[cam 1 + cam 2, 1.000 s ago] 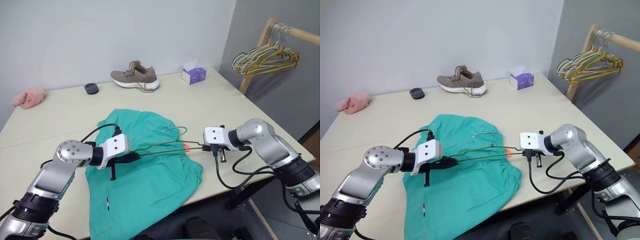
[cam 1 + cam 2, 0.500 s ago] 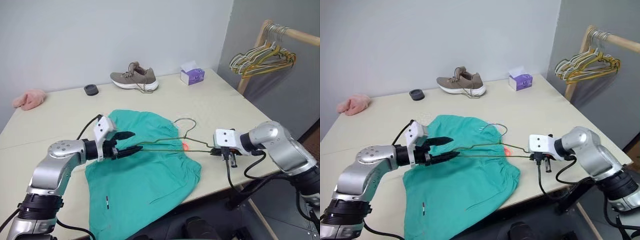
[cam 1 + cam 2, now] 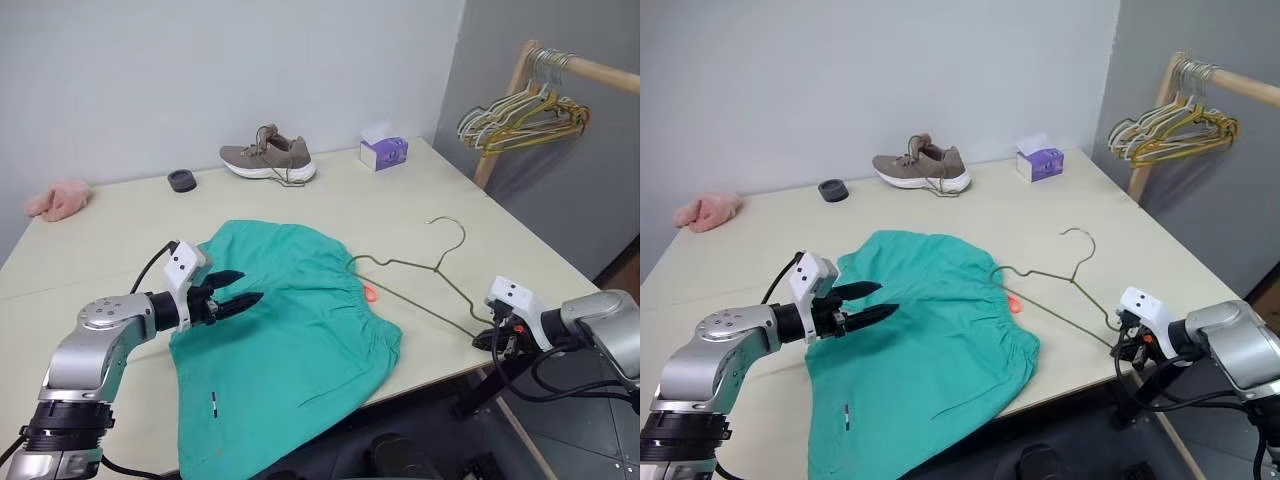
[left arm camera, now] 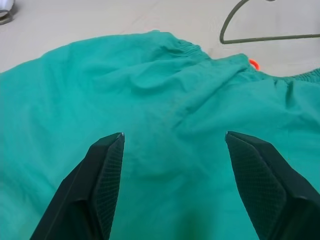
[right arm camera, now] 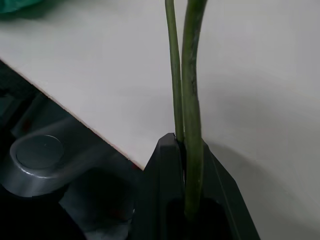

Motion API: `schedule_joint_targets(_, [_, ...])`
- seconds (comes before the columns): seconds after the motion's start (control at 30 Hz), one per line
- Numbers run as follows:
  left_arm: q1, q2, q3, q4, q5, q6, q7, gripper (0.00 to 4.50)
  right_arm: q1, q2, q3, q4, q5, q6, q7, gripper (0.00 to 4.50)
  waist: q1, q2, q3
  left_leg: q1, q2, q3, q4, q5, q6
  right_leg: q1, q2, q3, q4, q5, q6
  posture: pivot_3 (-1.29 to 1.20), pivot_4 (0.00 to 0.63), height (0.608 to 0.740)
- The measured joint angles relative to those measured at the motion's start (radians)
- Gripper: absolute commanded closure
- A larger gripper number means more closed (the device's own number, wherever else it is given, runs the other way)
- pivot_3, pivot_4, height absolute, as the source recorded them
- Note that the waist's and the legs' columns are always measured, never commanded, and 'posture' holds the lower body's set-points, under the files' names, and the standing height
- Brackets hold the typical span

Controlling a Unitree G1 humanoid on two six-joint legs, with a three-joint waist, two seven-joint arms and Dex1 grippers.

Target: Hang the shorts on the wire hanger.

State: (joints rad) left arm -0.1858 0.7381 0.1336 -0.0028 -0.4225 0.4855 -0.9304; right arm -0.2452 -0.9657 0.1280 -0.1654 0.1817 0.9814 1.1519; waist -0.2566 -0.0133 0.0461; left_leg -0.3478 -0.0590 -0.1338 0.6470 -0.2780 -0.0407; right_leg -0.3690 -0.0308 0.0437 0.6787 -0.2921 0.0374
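The teal-green shorts (image 3: 290,340) lie spread flat on the table's front middle, with the gathered waistband toward the right. The thin olive wire hanger (image 3: 440,270) is held over the table just right of the shorts, hook pointing to the far side. My right gripper (image 3: 492,338) is at the table's front right edge, shut on the hanger's near corner; the right wrist view shows the wire (image 5: 192,100) clamped in my gripper (image 5: 187,165). My left gripper (image 3: 248,286) hovers open over the shorts' left part, nothing between its fingers (image 4: 107,165). The shorts (image 4: 165,90) lie below.
A brown shoe (image 3: 268,158), a purple tissue box (image 3: 384,152) and a small black round thing (image 3: 182,179) stand along the table's far side. A pink fuzzy cloth (image 3: 58,198) lies far left. A wooden rack with a bunch of hangers (image 3: 520,110) stands beyond the right edge.
My left gripper let go of the hanger, opened and drew back to the left. My right gripper pulled the hanger rightward off the shorts to the table's edge, and now holds it above the table.
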Motion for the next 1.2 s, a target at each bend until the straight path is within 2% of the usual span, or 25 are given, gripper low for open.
schedule_joint_targets(0.3, [-0.049,-0.007,0.015,0.066,0.007,-0.033,0.045,1.10,-0.102,0.065,0.073,0.119,-0.006,0.009,-0.082,4.50,-0.020,-0.001,-0.001,0.000,0.000,0.000,0.000,0.000,0.000,0.000,0.000,0.000,0.000,0.000,0.000,-0.33,0.000,0.740])
schedule_joint_targets(0.63, [-0.029,-0.006,0.017,0.073,0.017,-0.059,0.046,1.10,-0.175,0.079,0.142,0.156,-0.003,0.037,-0.083,4.50,-0.025,-0.005,-0.004,0.000,0.000,-0.001,0.000,0.000,0.000,0.000,0.000,0.000,0.000,0.000,0.000,-0.31,0.000,0.740])
schedule_joint_targets(0.97, [-0.004,-0.002,0.018,0.070,0.013,-0.061,0.002,1.10,-0.185,-0.002,0.215,0.090,0.099,0.186,0.031,4.50,-0.011,-0.005,-0.003,-0.001,0.000,-0.001,-0.001,0.000,0.000,-0.001,0.000,-0.001,-0.001,0.000,0.000,-0.30,0.000,0.740])
schedule_joint_targets(1.2, [0.002,-0.001,0.021,0.069,0.013,-0.077,0.000,1.10,-0.317,0.017,0.293,0.138,0.115,0.207,0.048,4.50,-0.017,-0.004,-0.003,0.000,0.000,-0.001,-0.001,0.000,0.000,-0.001,0.000,-0.001,-0.001,0.000,0.000,-0.28,0.000,0.740])
